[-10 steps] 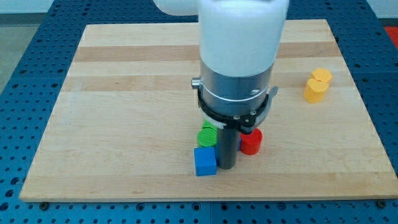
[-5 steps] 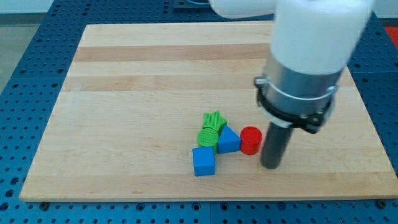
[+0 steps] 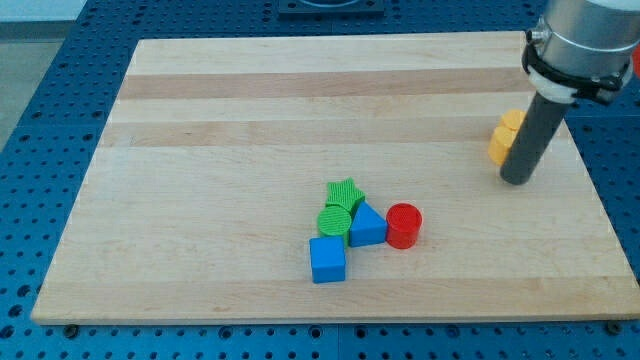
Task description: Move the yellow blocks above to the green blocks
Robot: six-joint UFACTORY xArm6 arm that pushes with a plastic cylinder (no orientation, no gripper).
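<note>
Two yellow blocks (image 3: 503, 138) sit close together near the view's right edge of the wooden board, partly hidden behind my rod. My tip (image 3: 517, 181) rests on the board just below and to the right of them, close beside them. A green star block (image 3: 345, 192) and a green round block (image 3: 335, 221) sit together near the board's bottom middle, far to the left of my tip.
A blue triangular block (image 3: 367, 226), a blue cube (image 3: 328, 259) and a red round block (image 3: 404, 225) cluster around the green blocks. The board's right edge (image 3: 590, 170) is close to my tip.
My rod has moved from the cluster of blocks at the bottom middle to the right and up, ending beside the yellow blocks. The blocks have not visibly moved.
</note>
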